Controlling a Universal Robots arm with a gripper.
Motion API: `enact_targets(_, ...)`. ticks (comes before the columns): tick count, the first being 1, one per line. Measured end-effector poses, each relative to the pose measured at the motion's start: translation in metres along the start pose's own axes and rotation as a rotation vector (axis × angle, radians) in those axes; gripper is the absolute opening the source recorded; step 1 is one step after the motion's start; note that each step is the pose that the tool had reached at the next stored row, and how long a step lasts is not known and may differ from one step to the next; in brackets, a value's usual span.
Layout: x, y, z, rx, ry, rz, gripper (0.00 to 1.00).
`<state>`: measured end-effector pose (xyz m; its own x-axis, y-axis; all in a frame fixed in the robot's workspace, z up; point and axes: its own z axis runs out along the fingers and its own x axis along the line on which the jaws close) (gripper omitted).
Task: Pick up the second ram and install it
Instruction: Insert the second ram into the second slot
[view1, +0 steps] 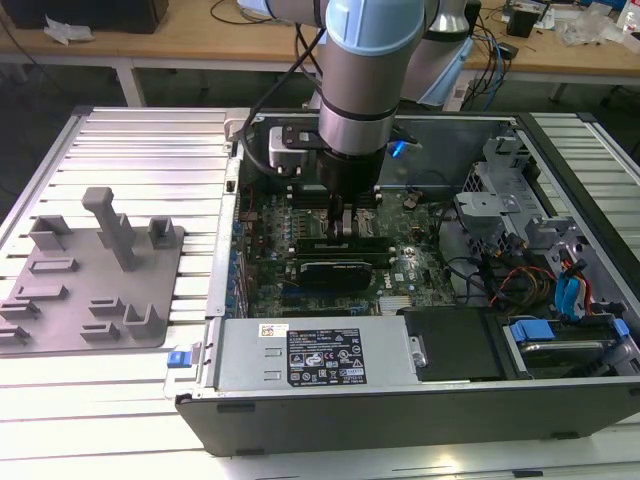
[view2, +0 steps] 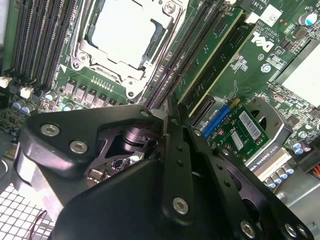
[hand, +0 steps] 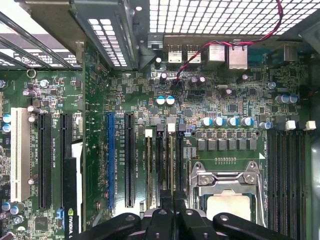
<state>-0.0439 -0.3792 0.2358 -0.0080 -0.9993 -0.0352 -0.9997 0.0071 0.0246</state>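
Claw (view1: 345, 222) lowered, fingers pressed together

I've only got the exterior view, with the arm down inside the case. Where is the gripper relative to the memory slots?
Observer: In the second wrist view, the gripper is directly over the memory slots beside the CPU socket.
Operator: Anything seated in that bank?
Observer: Yes, a green memory module stands in a slot, apart from the gripper.
Operator: And the socket?
Observer: The first wrist view shows a metal frame around its pale centre.

The gripper (view2: 172, 117) fingertips are hidden behind its own black linkage. Whether the second ram (view2: 210, 55) is clamped cannot be told.
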Motion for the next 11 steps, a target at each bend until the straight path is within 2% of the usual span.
enact_targets(6,-0.0001,0.0000,-0.0018,0.0002,-0.0003,0.001,0.09)
enact_targets(11,0.0000,0.0000,0.0002,0.0000,-0.0034,0.003,0.09)
